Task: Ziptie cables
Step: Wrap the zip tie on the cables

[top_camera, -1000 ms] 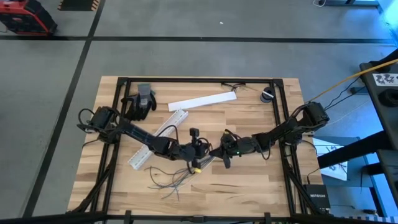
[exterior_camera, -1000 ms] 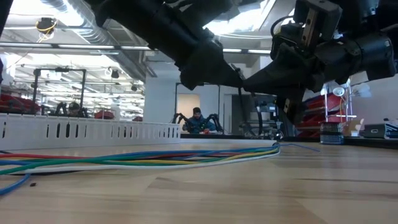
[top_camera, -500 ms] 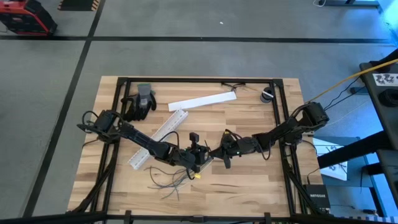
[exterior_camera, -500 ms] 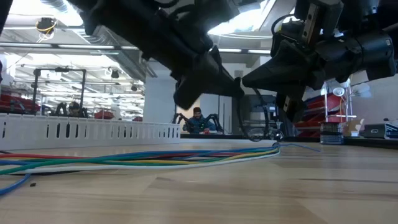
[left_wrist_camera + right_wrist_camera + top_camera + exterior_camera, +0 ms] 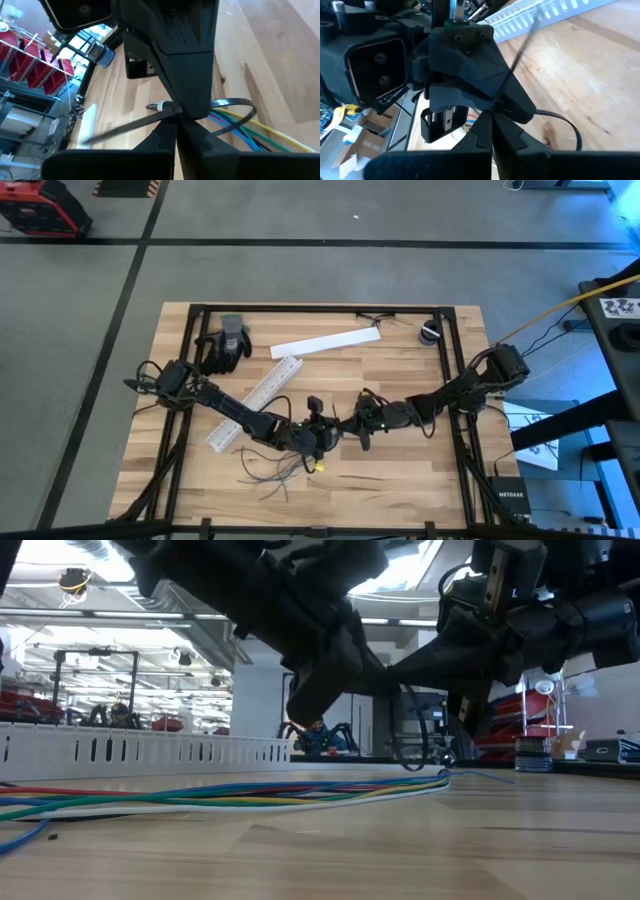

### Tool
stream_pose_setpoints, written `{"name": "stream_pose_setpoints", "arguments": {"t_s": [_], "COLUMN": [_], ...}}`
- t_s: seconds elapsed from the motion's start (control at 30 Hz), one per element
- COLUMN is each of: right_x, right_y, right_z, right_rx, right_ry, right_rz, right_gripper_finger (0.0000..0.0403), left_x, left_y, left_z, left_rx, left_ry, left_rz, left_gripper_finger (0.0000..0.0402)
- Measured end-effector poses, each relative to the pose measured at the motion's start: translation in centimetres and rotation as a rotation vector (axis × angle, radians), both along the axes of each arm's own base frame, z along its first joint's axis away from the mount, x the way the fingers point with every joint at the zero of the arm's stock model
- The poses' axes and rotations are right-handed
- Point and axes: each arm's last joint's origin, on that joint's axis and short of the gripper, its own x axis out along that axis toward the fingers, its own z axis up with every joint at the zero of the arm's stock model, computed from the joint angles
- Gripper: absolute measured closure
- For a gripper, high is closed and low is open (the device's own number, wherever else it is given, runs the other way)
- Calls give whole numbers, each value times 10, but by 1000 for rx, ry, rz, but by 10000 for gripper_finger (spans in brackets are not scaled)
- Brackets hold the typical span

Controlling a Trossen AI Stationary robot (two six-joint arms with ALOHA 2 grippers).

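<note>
The cables (image 5: 250,795) are thin coloured wires lying in a flat bunch on the wooden table; in the high view they show as a dark tangle (image 5: 270,465) near the front edge. A black zip tie loop (image 5: 405,752) stands around their right end (image 5: 235,117). My left gripper (image 5: 328,438) and my right gripper (image 5: 346,428) meet tip to tip just above that spot, both shut on the zip tie. The tie's head (image 5: 160,106) sits beside the fingertips, and its free tail (image 5: 530,35) sticks out past them. My left gripper pinches the zip tie's strap (image 5: 172,114) between its two fingertips, close beside the head, coming slanting down from the table's left. The loop hangs below the fingers around the wires. My right gripper's tip covers the exact spot. My right gripper pinches the strap (image 5: 496,102) between its fingertips, where the tail leaves the loop, slanting down from the table's right. The tail runs up and away from the fingers. The loop (image 5: 570,131) curves out to one side, clear of the table.
A long white slotted channel (image 5: 255,395) lies slantwise left of the grippers. A flat white strip (image 5: 325,342), a black glove (image 5: 225,345) and a small round thing (image 5: 430,332) lie toward the far edge. Black frame rails (image 5: 460,430) border the table.
My left gripper has sunk a little and gone toward the table's near edge, closing in on my right gripper, and has rolled slightly. The black loop, already visible in the low view before, still hangs plainly below the two tips. The cables have stayed put.
</note>
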Motion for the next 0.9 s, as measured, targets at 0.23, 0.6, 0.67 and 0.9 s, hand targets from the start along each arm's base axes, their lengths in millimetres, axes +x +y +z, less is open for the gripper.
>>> {"name": "stream_pose_setpoints", "arguments": {"t_s": [0.23, 0.6, 0.67, 0.9], "right_x": [0, -4, -8, -32], "right_y": [1, 2, 2, -7], "right_z": [0, 19, 28, 62], "right_rx": [28, -131, -188, -377], "right_ry": [4, -68, -77, -76], "right_rz": [22, 190, 234, 267], "right_gripper_finger": [402, 291, 261, 211], "left_x": [1, 0, 0, -1], "left_y": [1, -4, -4, -9], "left_z": [4, 8, 8, 10], "left_rx": [-31, -140, -138, -121], "left_ry": [-29, -101, -105, -107], "left_rz": [5, 37, 36, 13], "left_gripper_finger": [401, 401, 401, 401]}}
